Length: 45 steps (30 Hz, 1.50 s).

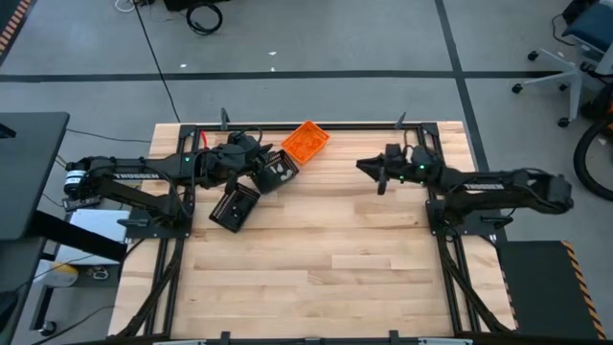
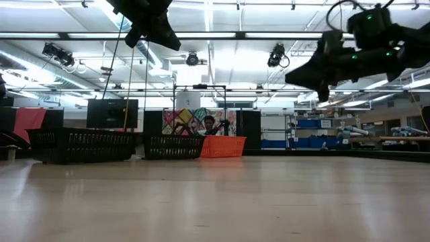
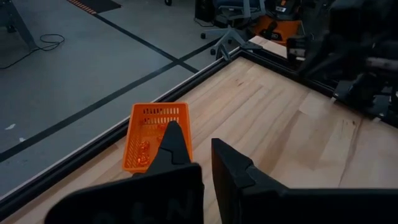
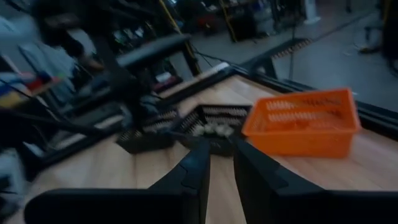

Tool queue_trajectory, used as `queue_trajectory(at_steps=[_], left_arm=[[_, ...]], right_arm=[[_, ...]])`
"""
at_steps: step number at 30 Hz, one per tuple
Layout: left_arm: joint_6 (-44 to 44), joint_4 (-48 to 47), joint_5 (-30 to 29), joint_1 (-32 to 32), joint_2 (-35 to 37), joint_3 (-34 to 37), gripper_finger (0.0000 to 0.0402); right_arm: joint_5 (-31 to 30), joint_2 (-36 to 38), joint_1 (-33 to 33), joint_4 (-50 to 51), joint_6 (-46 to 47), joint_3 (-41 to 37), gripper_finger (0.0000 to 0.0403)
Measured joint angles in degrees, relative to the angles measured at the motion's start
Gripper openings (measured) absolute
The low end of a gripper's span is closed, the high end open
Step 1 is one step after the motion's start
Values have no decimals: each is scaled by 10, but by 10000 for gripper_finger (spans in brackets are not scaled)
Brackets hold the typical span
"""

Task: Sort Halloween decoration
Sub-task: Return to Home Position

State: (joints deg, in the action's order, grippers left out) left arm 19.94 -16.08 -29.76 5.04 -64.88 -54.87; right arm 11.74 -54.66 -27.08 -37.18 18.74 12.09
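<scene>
The Halloween decoration, tiny plastic trinkets, lies inside the trays at the far edge of the table: a whitish heap (image 4: pixel 214 129) in one black slatted plastic tray (image 4: pixel 217 109), and what look like orange pieces (image 3: pixel 142 151) in the orange slatted rectangular tray (image 3: pixel 158 114). The contents of the second black tray (image 4: pixel 146 138) cannot be made out. No loose piece shows on the pale, smooth wooden plank table (image 1: pixel 316 259), though pieces this small could be missed. The left gripper (image 3: pixel 196 137) hangs in the air just above the trays, its dark, hard fingers parted by a narrow gap with nothing between them. The right gripper (image 4: pixel 221 148) is also raised, well apart from the trays, and is likewise slightly parted and empty. The risk, as I judge it, is on the left: a low retreat could clip one of the light trays, sliding or tipping it and scattering the sorted trinkets.
</scene>
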Motion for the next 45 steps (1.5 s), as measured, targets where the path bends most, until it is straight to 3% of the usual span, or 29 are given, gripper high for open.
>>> queue_trajectory(at_steps=[5,12,30,36,45], left_arm=[[0,0,0,0,0,0,0],[0,0,0,0,0,0,0],[0,0,0,0,0,0,0],[0,0,0,0,0,0,0],[0,1,1,0,0,0,0]], right_arm=[[31,79,-7,23,32,-11,75],[5,209,-9,72,56,-41,75],[-37,474,-9,355,65,-49,63],[-53,545,-9,437,57,-49,41],[-64,546,-9,445,64,-53,17]])
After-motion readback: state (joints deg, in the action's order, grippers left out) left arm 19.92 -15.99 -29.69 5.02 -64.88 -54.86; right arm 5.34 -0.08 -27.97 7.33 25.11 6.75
